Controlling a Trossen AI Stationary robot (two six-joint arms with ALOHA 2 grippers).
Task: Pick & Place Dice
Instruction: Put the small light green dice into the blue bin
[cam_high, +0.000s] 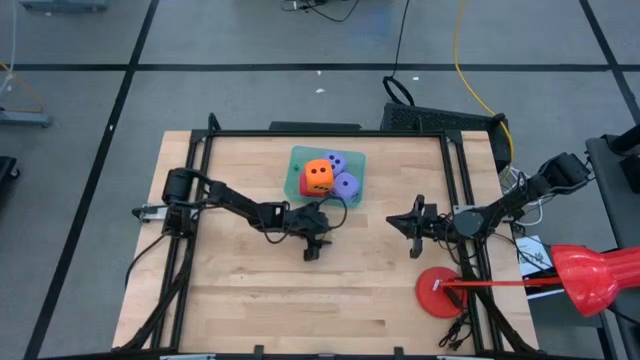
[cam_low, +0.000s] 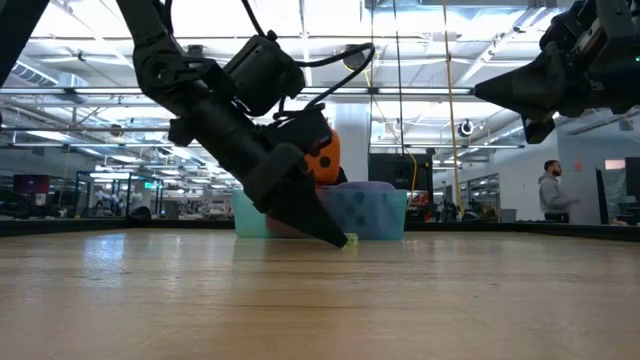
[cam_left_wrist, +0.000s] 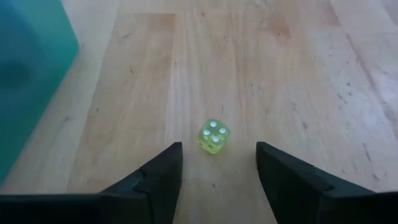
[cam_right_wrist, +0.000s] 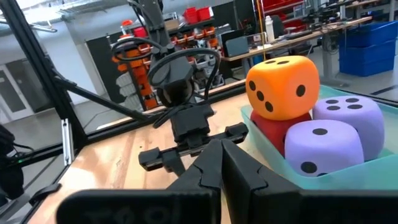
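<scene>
Nearest to you in the low view, your left gripper (cam_low: 340, 238) is tipped down with its fingertips at the desk (cam_high: 260, 290), just in front of the teal tray (cam_high: 297, 160). Its jaws stand partly open, and in the left wrist view a small yellow-green die (cam_left_wrist: 214, 135) lies on the wood just ahead of the gap between the two fingers (cam_left_wrist: 155, 180), not clamped; whether either finger touches it you cannot tell.

Behind that, the tray holds the big soft dice: the orange die (cam_high: 318, 176) sits on top of the red die (cam_right_wrist: 277, 134), and the two purple-blue dice (cam_high: 341, 173) lie beside them, all inside the tray.

Off to the right side of the desk, your right gripper (cam_high: 414, 236) hangs above the surface, well apart from the tray, with its jaws fully closed and holding nothing.

Further out at the desk's right edge lies the red round disc (cam_high: 440, 293).
</scene>
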